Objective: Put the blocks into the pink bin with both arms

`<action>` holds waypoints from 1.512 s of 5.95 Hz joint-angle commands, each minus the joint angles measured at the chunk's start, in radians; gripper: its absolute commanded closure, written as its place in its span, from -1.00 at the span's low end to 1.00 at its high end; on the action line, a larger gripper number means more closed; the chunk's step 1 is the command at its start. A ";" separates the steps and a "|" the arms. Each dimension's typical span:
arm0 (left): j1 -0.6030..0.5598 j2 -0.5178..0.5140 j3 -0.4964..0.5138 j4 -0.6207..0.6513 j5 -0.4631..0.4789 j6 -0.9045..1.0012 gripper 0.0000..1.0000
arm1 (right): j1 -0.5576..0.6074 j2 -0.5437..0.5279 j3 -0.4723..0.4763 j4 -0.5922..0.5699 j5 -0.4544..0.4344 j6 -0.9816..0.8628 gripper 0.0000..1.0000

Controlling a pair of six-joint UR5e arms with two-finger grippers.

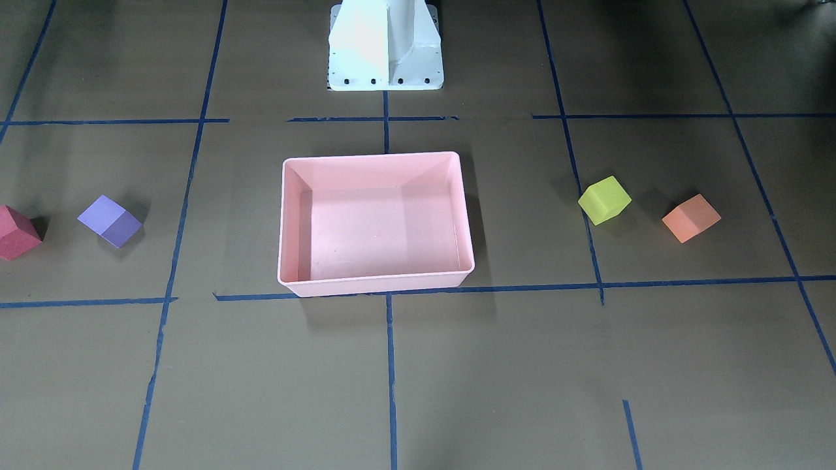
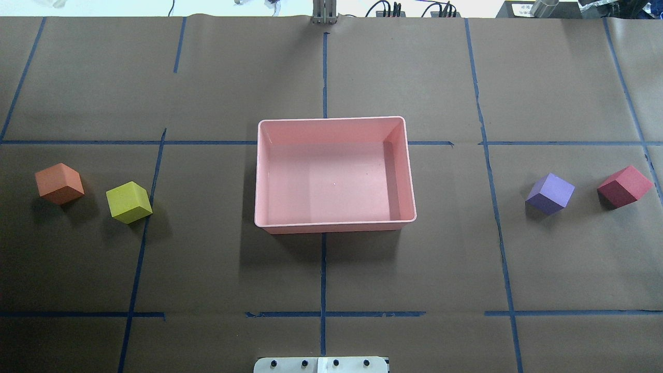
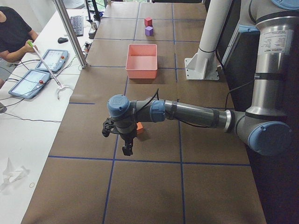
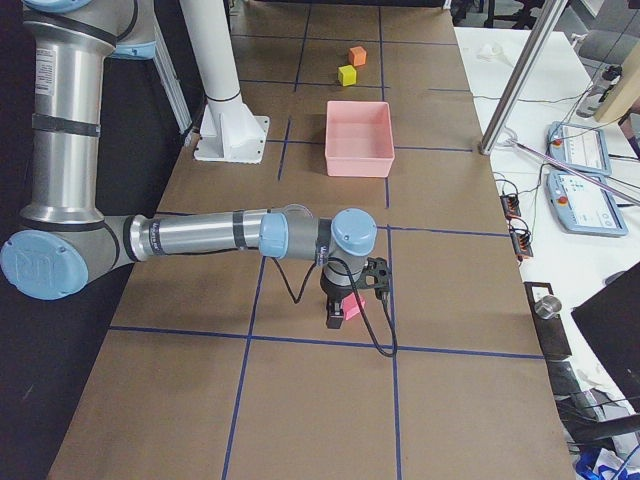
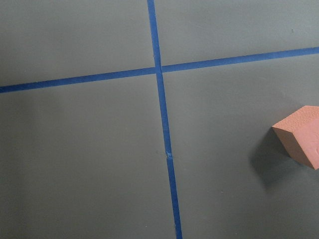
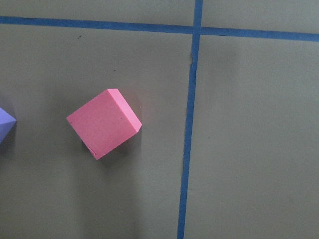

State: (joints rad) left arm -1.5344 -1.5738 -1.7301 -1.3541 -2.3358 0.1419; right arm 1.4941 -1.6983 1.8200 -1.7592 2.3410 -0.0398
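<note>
The pink bin (image 2: 331, 130) sits empty at the table's middle, also in the front view (image 1: 375, 173). The orange block (image 2: 59, 183) and yellow-green block (image 2: 129, 202) lie on the left. The purple block (image 2: 550, 193) and red block (image 2: 624, 186) lie on the right. My left gripper (image 3: 127, 149) hangs above the table beside the orange block (image 5: 301, 137). My right gripper (image 4: 335, 318) hangs over the red block (image 6: 103, 129). Both grippers show only in the side views, so I cannot tell whether they are open or shut.
The white pedestal base (image 1: 385, 46) stands on the near side of the bin. Blue tape lines (image 2: 323, 269) cross the brown table cover. A metal pole (image 3: 70, 32), tablets (image 3: 29, 83) and an operator (image 3: 14, 32) are at the table's far side.
</note>
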 commanded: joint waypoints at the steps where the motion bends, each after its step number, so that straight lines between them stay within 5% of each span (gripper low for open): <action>1: 0.000 0.001 -0.003 -0.011 -0.005 0.002 -1.00 | 0.000 0.000 0.001 0.000 0.020 0.001 -1.00; 3: 0.000 0.008 -0.003 -0.042 -0.011 0.004 -1.00 | -0.002 -0.010 -0.033 0.167 0.029 0.009 -1.00; 6: 0.000 0.008 -0.003 -0.117 -0.020 0.001 -1.00 | -0.125 0.002 -0.062 0.258 0.021 0.008 -0.99; 9: 0.002 0.008 -0.006 -0.134 -0.020 -0.001 -1.00 | -0.261 0.038 -0.218 0.550 -0.037 -0.003 -0.94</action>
State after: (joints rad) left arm -1.5329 -1.5669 -1.7368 -1.4767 -2.3562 0.1422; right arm 1.2685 -1.6763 1.6566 -1.2923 2.3235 -0.0365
